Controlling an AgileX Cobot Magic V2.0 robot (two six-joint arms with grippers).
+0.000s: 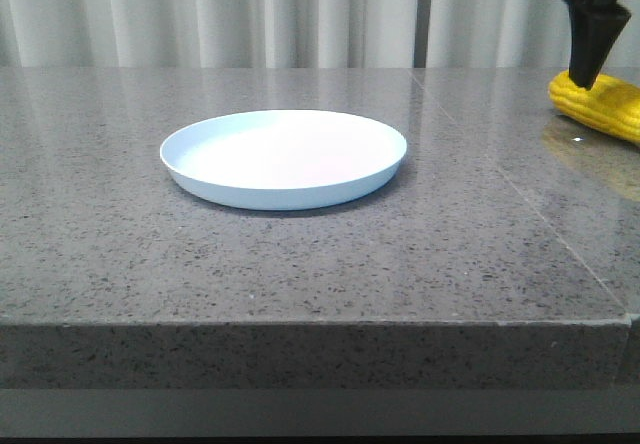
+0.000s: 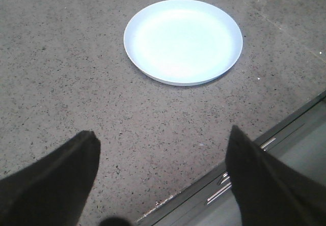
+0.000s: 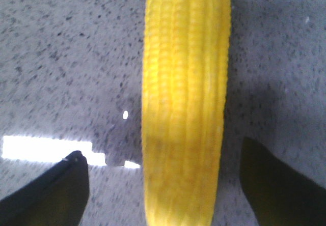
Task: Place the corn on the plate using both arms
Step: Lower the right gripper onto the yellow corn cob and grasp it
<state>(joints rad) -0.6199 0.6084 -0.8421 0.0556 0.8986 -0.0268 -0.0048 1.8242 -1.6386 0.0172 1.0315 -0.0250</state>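
The pale blue-white plate (image 1: 284,158) sits empty at the middle of the grey stone table; it also shows in the left wrist view (image 2: 183,40). The yellow corn (image 1: 600,107) lies on the table at the far right, partly cut off by the frame edge. My right gripper (image 1: 590,59) hangs just above its far left part, open. In the right wrist view the corn (image 3: 186,99) runs between the two spread fingers (image 3: 56,195) with gaps on both sides. My left gripper (image 2: 163,149) is open and empty over the table's front edge, well short of the plate.
The table's front edge (image 1: 320,324) runs across the front view, and a seam in the stone (image 1: 500,174) passes right of the plate. A metal rail (image 2: 239,180) lies below the edge in the left wrist view. White curtains (image 1: 250,14) hang behind.
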